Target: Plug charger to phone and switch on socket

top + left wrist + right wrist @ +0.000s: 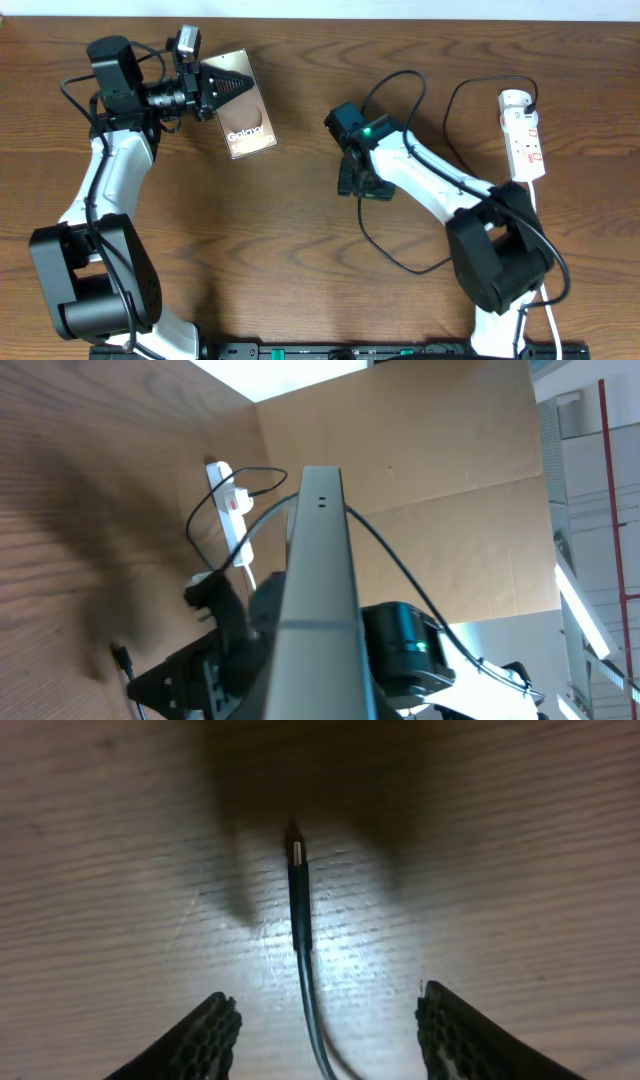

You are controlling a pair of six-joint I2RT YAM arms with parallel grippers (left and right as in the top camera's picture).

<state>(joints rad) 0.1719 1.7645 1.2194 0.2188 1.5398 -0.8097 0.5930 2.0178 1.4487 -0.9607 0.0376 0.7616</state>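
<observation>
Right claw point(328, 1005) open, low over the desk point(100, 870). Charger plug point(297, 885) lies flat between its fingers, long axis straight ahead, tip pointing away. Right arm nearer. Left claw point(232, 84) grips the phone point(250, 125), well apart to the left.

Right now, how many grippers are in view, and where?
2. The left gripper is at the upper left of the table, shut on the phone. The right gripper is near the middle, open above the charger plug. None seems hidden.
</observation>
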